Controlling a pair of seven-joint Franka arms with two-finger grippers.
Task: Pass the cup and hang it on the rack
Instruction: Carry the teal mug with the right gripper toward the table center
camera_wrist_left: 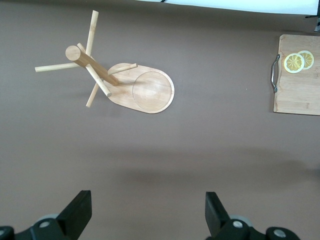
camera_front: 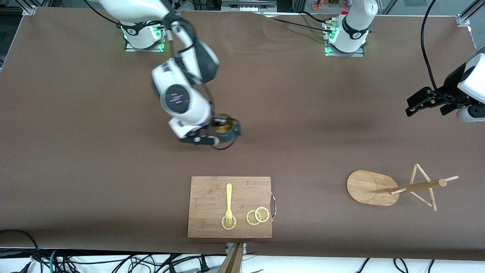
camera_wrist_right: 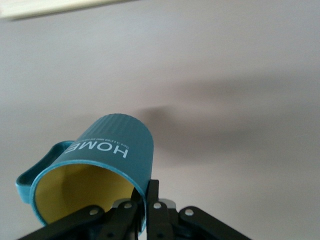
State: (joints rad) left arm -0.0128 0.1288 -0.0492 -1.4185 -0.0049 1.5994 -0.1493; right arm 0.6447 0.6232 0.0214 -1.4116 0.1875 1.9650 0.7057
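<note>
Front view: the right gripper (camera_front: 216,133) is up over bare table near the middle, clamped on the rim of the cup (camera_front: 226,130). The cup hangs off the fingertips mouth-up, tan inside showing, its handle on the side away from the wrist. That rim pinch leaves the handle free, which I judge deliberate, since the handle is what must go over a peg. The left gripper (camera_front: 416,103) hovers over the left arm's end of the table, fingers spread, nothing between them; this arm waits for the hand-over. The rack (camera_front: 382,186) stands below the left gripper and well apart from the cup, hence the pass. A cutting board (camera_front: 230,207) with a fork (camera_front: 228,204) and lemon slices (camera_front: 258,215) lies in front of the right gripper, nearer the camera; not part of the job.

Left wrist view: both fingertips (camera_wrist_left: 75,212) stand wide apart, empty. The rack (camera_wrist_left: 142,88) is out ahead of them, pole and pegs pointing up at the lens, easy to reach once the cup arrives.

Right wrist view: one finger (camera_wrist_right: 152,197) sits outside the cup's (camera_wrist_right: 107,160) wall, the other inside, pinching it. Cup is tilted, clear of the table.
</note>
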